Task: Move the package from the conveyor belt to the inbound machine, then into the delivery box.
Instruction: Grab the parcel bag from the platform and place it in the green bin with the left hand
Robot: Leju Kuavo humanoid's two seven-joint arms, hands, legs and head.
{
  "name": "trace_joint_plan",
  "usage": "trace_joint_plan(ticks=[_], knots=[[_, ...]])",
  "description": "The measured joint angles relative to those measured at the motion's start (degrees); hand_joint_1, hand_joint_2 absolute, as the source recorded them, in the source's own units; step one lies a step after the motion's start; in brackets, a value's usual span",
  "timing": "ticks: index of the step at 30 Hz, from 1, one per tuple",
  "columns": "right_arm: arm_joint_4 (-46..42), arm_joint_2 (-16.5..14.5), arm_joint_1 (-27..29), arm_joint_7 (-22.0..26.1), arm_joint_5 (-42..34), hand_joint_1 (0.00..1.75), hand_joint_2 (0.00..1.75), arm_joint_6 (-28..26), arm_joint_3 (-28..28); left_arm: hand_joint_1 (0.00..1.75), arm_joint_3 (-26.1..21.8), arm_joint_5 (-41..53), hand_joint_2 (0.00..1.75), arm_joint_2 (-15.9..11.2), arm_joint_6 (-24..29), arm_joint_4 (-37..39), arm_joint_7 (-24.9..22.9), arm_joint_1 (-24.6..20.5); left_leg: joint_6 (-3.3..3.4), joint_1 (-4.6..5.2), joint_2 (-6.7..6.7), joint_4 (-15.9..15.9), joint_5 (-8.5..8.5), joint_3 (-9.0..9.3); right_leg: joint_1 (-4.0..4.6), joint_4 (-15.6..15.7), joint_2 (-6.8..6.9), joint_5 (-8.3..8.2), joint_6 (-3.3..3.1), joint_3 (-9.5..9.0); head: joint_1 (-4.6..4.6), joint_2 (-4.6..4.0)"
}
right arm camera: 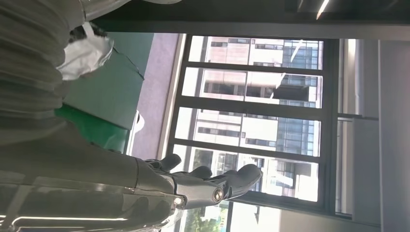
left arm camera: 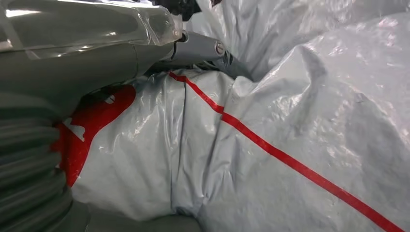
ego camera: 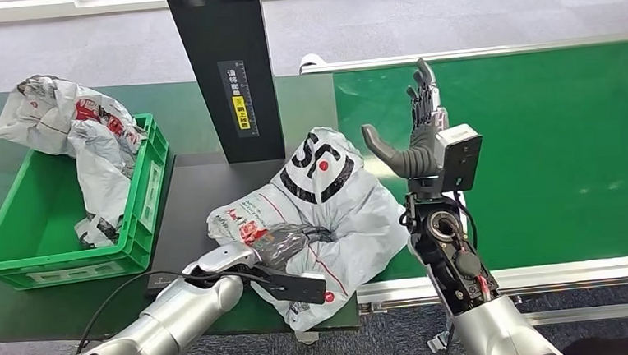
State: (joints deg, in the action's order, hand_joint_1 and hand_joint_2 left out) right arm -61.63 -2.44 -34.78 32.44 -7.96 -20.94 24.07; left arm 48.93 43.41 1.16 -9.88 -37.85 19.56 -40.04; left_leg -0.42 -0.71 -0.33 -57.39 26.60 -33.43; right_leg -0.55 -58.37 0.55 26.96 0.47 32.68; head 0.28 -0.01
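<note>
The package (ego camera: 329,201), a crumpled grey-white mailer bag with a black logo and red stripes, lies across the inbound machine's black platform (ego camera: 185,214) and the near-left edge of the green conveyor belt (ego camera: 539,147). My left hand (ego camera: 278,247) lies on the bag's near side, fingers dug into a fold. In the left wrist view the thumb (left arm camera: 203,48) presses into the plastic of the package (left arm camera: 290,121). My right hand (ego camera: 417,134) is raised just right of the bag, fingers spread and pointing up, holding nothing. The right hand (right arm camera: 193,183) shows the same in its wrist view.
The machine's black pillar (ego camera: 226,68) rises behind the platform. A green delivery crate (ego camera: 144,208) stands at the left with other grey mailer bags (ego camera: 77,126) draped over its far rim. The table's front edge runs close below the package.
</note>
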Motion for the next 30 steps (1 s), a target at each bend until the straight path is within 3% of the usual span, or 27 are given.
trace_joint_plan(ticks=[9,14,17,22,26,27,30], knots=[[-1.29,0.05,0.09,0.15,0.4,0.0,1.75,0.47,-0.2,1.75,0.06,0.86,1.75,0.94,2.88,1.96,-0.26,-1.32,0.01,0.0,0.04,0.0,-0.28,0.57,0.0,-0.02,-0.03,-0.28,-0.05,-0.46,0.0,-0.01],[-2.06,0.61,0.95,-1.38,-0.19,0.0,1.75,2.51,-0.7,1.75,-1.65,-0.22,1.75,0.63,11.98,0.37,2.71,0.22,0.0,-0.01,0.08,-0.01,-0.36,0.26,0.01,-0.04,-0.04,-0.34,-0.07,-0.1,-0.01,-0.01],[-1.75,1.15,2.44,-5.19,-4.42,0.0,1.75,6.51,-1.76,1.75,-4.5,-1.55,1.75,-0.16,18.31,-2.55,3.47,2.46,0.0,-0.01,0.11,-0.02,-0.36,-0.14,0.02,-0.06,-0.05,-0.34,-0.06,0.28,-0.01,0.0],[3.75,1.24,2.9,-16.95,-17.83,0.0,1.75,14.82,-4.04,1.75,-11.14,-5.81,1.75,-1.25,28.01,-9.56,5.93,6.93,0.01,-0.01,0.09,-0.05,-0.37,-0.65,0.02,-0.07,-0.06,-0.34,-0.05,0.78,-0.01,-0.01],[7.31,1.16,2.36,-18.46,-19.15,0.0,0.0,15.66,-4.58,1.75,-14.61,-7.25,1.75,-1.84,30.19,-13.44,6.91,9.07,0.0,-0.01,0.11,-0.06,-0.36,-0.99,0.02,-0.07,-0.07,-0.34,-0.05,1.13,-0.02,-0.01],[8.19,1.11,2.06,-18.81,-19.38,0.0,0.0,15.95,-4.62,1.75,-15.32,-7.98,1.75,-1.89,31.45,-14.36,7.53,9.61,0.0,-0.01,0.13,-0.06,-0.36,-1.04,0.02,-0.08,-0.07,-0.34,-0.05,1.18,-0.02,-0.01],[10.76,0.81,1.06,-21.15,-22.45,0.0,1.31,18.81,-4.63,1.75,-18.24,-12.51,1.75,-1.67,37.48,-17.51,10.93,11.26,0.0,-0.01,0.17,-0.05,-0.36,-1.13,0.02,-0.07,-0.1,-0.34,-0.05,1.29,-0.01,-0.01]])
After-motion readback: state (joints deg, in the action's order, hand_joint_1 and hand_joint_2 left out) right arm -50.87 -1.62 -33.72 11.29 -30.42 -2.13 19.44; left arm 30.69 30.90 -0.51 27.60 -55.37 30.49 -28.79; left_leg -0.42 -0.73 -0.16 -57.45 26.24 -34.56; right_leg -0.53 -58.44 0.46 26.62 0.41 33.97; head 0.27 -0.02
